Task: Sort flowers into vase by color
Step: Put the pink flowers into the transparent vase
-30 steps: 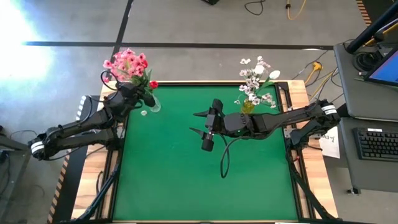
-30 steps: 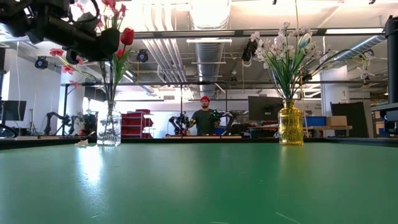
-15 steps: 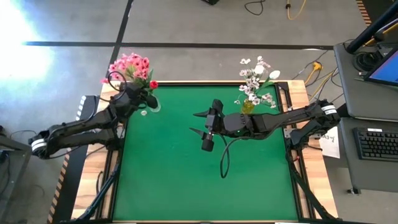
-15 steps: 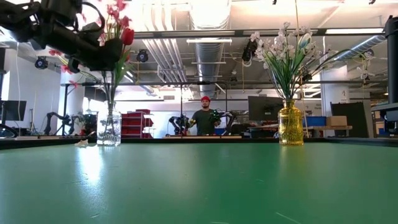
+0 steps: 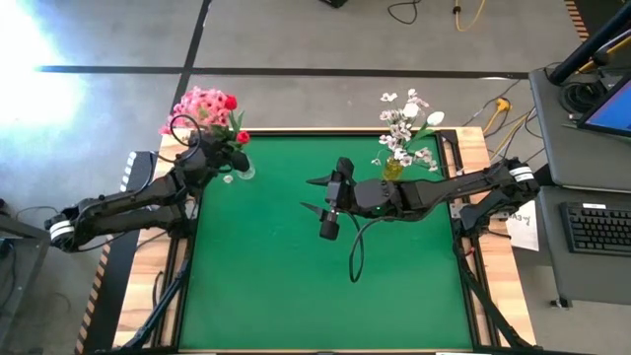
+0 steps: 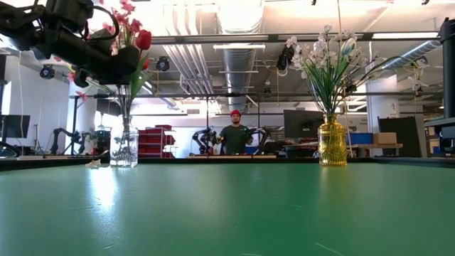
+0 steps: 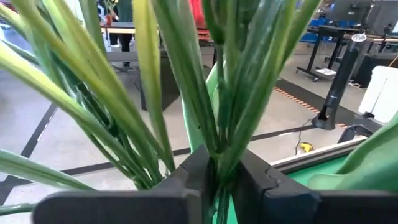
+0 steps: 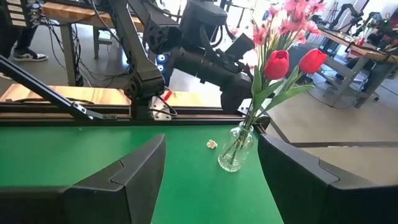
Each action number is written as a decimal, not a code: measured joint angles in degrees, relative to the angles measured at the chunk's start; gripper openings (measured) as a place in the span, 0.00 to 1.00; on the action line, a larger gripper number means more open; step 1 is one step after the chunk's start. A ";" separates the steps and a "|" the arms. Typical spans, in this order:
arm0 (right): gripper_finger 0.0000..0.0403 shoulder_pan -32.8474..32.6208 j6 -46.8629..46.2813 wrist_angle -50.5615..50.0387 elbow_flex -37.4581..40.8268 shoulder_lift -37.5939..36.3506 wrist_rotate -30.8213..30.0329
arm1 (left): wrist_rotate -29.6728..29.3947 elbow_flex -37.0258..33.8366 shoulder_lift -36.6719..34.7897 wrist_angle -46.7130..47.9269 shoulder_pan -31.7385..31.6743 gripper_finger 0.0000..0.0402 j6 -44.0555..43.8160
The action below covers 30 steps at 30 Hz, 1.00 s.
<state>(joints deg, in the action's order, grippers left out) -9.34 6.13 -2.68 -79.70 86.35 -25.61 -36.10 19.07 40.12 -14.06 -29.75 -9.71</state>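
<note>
A clear glass vase [image 5: 243, 170] stands at the table's far left corner with red buds [image 6: 143, 39] and pink blossom sprays [image 5: 202, 104] on green stems. My left gripper [image 6: 122, 65] hangs level just above the vase's mouth, shut on green stems. A yellow vase [image 6: 332, 142] at the far right holds the white flowers [image 6: 323, 53]. My right gripper [image 5: 316, 195] hovers open over the middle of the table with nothing between its fingers, facing the clear vase [image 8: 236, 149]. My left gripper pinches green flower stems [image 7: 219, 163] between its two fingers, partway up their length, above the vase's mouth. Whether it has one stem or several, I cannot tell. The fingers come level from the table's left and lie across the stems. The stems stand nearly upright, running down toward the vase.
A small pale petal [image 5: 228, 178] lies on the green table beside the clear vase. Wide open mat stretches across the near half [image 5: 325, 296]. A person [image 6: 233, 139] stands in the room beyond the far edge.
My left gripper has sunk a little toward the clear vase with the stems still between its fingers. The pink blossoms have come down with it and shifted slightly.
</note>
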 joint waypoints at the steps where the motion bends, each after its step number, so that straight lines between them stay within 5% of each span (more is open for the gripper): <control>1: 0.62 0.00 0.09 0.09 0.00 0.00 0.00 | 0.01 0.00 0.00 0.01 0.02 0.08 0.03; 17: 0.62 0.00 0.07 0.42 0.00 0.00 0.00 | 4.18 0.02 -1.43 1.90 0.10 0.39 0.41; 30: 0.62 0.00 0.48 0.83 0.00 0.00 0.00 | 4.17 10.84 -1.99 27.86 0.08 0.51 -2.57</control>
<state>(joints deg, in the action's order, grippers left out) -9.34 6.60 -1.86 -79.70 86.35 -25.61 -31.93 29.91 38.13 13.79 -29.67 -12.28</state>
